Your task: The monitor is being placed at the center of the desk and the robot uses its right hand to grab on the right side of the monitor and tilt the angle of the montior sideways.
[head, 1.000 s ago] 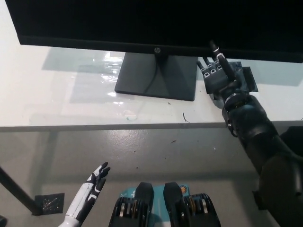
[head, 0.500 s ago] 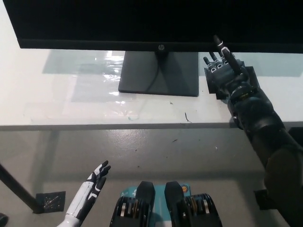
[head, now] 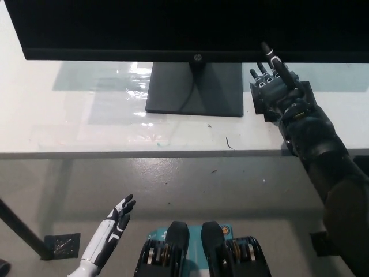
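A: Reaching up at the screen's lower right, the right hand (head: 275,86) is spread, fingers apart, holding nothing. One raised finger overlaps the bottom bezel of the monitor (head: 190,29); contact can't be confirmed.

B: Where's the monitor sitting?

A: On the white surface (head: 75,121), roughly mid-frame, square stand base (head: 195,89) under the logo. Screen fills the top of the head view.

B: Risks?

A: The hand is under the bottom edge, inboard of the right side. Likely problem: the task wants a grab on the right side, and pushing from here would press the bezel upward or just slide off. Second one: the base looks light on a glossy surface, so a sideways push could drag the whole monitor rather than swivel it. Third: a thin dark cable (head: 185,101) runs across the base and could snag.

B: The other hand?

A: Left hand (head: 115,222) rests low at the lower left, well below the surface edge, fingers loosely extended, empty.

B: What can't be made out?

A: The monitor's right edge and top are cut off by the frame, so the actual grab spot isn't visible. Black hand on black screen, fingertips hard to separate. A dark flat patch (head: 302,98) sits behind the hand, unclear what it is. Stand neck hidden by the screen.
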Robot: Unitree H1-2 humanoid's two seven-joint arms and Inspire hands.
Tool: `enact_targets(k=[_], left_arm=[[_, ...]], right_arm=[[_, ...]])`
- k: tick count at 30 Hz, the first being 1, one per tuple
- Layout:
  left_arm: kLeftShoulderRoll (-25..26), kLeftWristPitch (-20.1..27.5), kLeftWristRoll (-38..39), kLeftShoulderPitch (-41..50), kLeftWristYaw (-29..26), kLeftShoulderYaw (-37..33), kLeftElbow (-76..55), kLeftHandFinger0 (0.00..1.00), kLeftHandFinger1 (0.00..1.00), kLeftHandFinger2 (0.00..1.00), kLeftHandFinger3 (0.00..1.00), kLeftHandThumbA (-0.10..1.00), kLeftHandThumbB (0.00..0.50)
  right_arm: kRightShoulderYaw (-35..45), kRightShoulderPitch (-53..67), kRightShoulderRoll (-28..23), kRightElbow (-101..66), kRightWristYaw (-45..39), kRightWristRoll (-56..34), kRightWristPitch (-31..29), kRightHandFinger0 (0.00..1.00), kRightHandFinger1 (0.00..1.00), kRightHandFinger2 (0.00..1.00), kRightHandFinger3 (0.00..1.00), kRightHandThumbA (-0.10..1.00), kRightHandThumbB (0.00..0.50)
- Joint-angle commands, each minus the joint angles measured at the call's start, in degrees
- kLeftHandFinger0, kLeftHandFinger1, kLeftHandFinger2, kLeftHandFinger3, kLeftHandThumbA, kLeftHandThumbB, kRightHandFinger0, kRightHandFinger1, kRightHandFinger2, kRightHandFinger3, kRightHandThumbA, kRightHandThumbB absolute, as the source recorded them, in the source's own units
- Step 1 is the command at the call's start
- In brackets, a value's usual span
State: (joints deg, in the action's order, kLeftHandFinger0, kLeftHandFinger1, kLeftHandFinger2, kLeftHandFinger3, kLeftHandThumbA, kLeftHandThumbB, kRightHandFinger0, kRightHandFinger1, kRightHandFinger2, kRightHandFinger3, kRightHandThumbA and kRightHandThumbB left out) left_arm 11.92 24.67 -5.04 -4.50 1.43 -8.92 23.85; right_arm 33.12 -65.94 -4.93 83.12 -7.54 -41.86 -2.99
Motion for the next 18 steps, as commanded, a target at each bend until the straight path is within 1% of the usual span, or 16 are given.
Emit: enact_targets(k=[1,3,4,6,8,14,15,16,17,18], left_arm=[[0.1,2.3,-0.1,-1.4,-1.0,0.3,-1.1,1.00,1.00,1.00,1.00,1.00,0.285],[0.4,2.3,0.2,-1.2,-0.7,0.5,-1.2,1.00,1.00,1.00,1.00,1.00,0.275],[0.4,2.3,0.4,-1.4,-0.6,0.6,-1.0,1.00,1.00,1.00,1.00,1.00,0.277],[1.0,2.3,0.2,-1.2,-0.7,0.8,-1.5,1.00,1.00,1.00,1.00,1.00,0.281],[1.2,2.3,0.4,-1.7,-0.5,1.1,-1.0,1.00,1.00,1.00,1.00,1.00,0.283],[0.0,2.3,0.1,0.8,-0.6,-0.1,-0.9,1.00,1.00,1.00,1.00,1.00,0.292],[-0.2,2.3,0.5,1.0,-0.3,0.0,-1.2,1.00,1.00,1.00,1.00,1.00,0.310],[-0.1,2.3,0.3,1.0,-0.6,0.0,-1.2,1.00,1.00,1.00,1.00,1.00,0.312],[0.0,2.3,0.3,0.9,-0.7,0.2,-1.2,1.00,1.00,1.00,1.00,1.00,0.303],[0.3,2.3,0.0,0.8,-1.1,0.2,-1.2,1.00,1.00,1.00,1.00,1.00,0.277]], right_arm=[[0.3,-2.0,-1.6,-0.6,-1.0,1.0,0.1,1.00,1.00,1.00,1.00,1.00,0.360],[0.1,-0.6,-1.1,-1.2,-4.2,1.0,0.6,1.00,1.00,1.00,1.00,1.00,0.380],[0.0,-0.6,-1.0,-1.3,-4.6,1.1,0.8,1.00,1.00,1.00,1.00,1.00,0.379],[-0.6,0.8,-0.1,-2.4,-9.0,1.3,1.1,1.00,1.00,1.00,1.00,1.00,0.360],[-1.3,1.3,0.2,-3.1,-10.8,1.9,1.0,1.00,1.00,1.00,1.00,1.00,0.358],[1.0,2.8,-2.6,-3.1,-10.5,0.3,2.6,1.00,1.00,1.00,1.00,1.00,0.351],[0.6,3.2,-2.7,-3.4,-11.3,0.9,2.2,1.00,1.00,1.00,1.00,1.00,0.364],[0.1,3.5,-2.4,-3.8,-11.7,1.3,1.9,1.00,1.00,1.00,1.00,1.00,0.364],[-0.3,3.9,-1.8,-4.7,-12.1,1.6,1.8,1.00,1.00,1.00,1.00,1.00,0.368],[-1.6,5.5,-0.8,-7.2,-14.5,2.4,1.7,1.00,1.00,1.00,1.00,1.00,0.356]])
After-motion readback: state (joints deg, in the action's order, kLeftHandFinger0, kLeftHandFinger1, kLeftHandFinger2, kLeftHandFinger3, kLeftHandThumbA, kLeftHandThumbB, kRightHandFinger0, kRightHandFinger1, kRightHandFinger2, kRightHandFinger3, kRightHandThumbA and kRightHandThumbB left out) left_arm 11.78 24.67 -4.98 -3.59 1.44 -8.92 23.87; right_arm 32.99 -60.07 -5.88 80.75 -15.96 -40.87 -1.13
